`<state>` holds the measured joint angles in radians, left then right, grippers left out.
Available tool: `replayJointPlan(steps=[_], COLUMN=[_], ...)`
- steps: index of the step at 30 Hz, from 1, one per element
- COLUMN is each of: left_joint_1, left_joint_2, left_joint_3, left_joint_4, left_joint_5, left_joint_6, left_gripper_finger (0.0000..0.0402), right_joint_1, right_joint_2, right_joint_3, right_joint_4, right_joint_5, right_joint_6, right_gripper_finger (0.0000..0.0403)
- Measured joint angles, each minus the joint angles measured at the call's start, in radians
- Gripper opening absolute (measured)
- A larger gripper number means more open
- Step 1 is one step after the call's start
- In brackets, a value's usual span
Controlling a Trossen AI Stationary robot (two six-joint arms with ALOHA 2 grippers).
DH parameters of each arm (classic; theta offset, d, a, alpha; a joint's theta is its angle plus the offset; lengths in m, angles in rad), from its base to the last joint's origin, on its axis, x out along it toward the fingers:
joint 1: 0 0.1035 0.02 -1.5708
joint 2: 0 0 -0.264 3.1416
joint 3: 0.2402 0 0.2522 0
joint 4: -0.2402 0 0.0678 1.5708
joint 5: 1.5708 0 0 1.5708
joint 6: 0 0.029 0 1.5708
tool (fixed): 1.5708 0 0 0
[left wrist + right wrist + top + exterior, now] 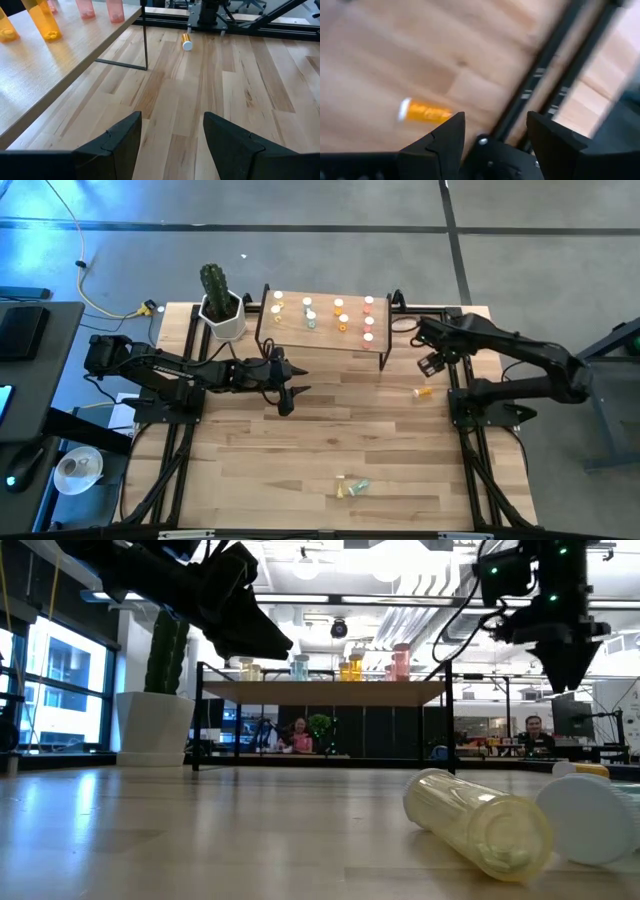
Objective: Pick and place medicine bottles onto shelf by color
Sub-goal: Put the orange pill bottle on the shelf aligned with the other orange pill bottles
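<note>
Even, bright overhead light; ceiling strips visible in low view. High view: sharp, soft short shadows under shelf point(322, 330) and arms, blue cast on floor at 9 o'clock. Low view: arms backlit to silhouettes, window glare at 9 o'clock, near yellow bottle point(478, 822) soft. Left wrist: crisp. Right wrist: heavy motion blur, orange bottle point(424, 112) smeared, washed-out glare at 3 o'clock.

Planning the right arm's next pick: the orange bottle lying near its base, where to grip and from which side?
Grip the orange bottle across the middle of its body, coming straight down from above. It lies on its side on the table, white cap at one end, so the round body gives two opposed sides. Turn the fingers square to its long axis. The right gripper, open, is just beside it, near the shelf.
</note>
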<state>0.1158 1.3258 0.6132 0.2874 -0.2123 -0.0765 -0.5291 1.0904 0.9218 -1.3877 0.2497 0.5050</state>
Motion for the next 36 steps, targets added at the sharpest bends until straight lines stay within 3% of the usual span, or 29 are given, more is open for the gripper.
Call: replayJointPlan(steps=[4,12,27,36], left_joint_1=[0.000,0.000,0.000,0.000], left_joint_2=[0.000,0.000,0.000,0.000], left_joint_3=[0.000,0.000,0.000,0.000], left_joint_4=[0.000,0.000,-0.001,-0.003], left_joint_5=[0.000,-0.002,-0.008,-0.008], left_joint_6=[-0.001,-0.001,0.000,0.000], left_gripper_finger=[0.0204,0.0205,0.0204,0.0205], right_joint_1=[0.055,0.202,0.424,0.447], right_joint_2=[-0.060,-0.096,-0.069,-0.059], right_joint_3=[-0.056,-0.176,-0.179,-0.179], right_joint_4=[0.012,0.039,0.134,0.174], right_joint_5=[-0.123,-0.190,-0.156,-0.110], right_joint_6=[-0.120,-0.209,-0.218,-0.264], right_gripper_finger=[0.0204,0.0204,0.0204,0.0204])
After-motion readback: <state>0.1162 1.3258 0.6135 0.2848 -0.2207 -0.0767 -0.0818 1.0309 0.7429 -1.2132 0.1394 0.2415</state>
